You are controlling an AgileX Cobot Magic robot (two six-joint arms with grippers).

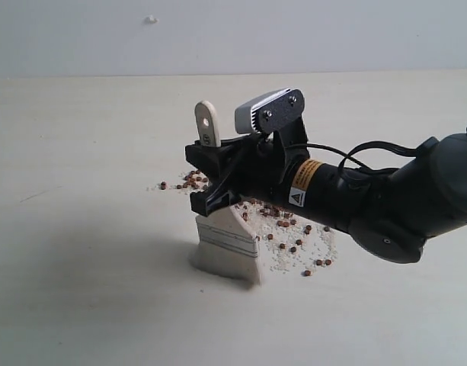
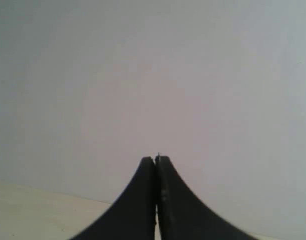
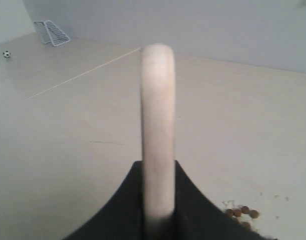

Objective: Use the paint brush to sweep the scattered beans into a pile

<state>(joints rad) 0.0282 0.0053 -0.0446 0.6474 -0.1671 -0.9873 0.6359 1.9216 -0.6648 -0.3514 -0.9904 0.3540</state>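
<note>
The right claw (image 1: 209, 174) clamps the brush (image 1: 227, 242); with bristles (image 1: 218, 264) seemingly flat on the worktop (image 1: 81, 290), it should drag the beans (image 1: 288, 230) together gently.

No readable words or numbers anywhere. Right arm (image 1: 347, 200) wrist carries an orange sticker (image 1: 308, 172) with dark print, too blurred to read. Just beside it, a white label (image 1: 298, 197) shows a black warning triangle sign; any text on it is illegible. Brush (image 1: 207, 122) handle has a small dark mark below its hole, can't tell if print. Wrist views: no text
</note>
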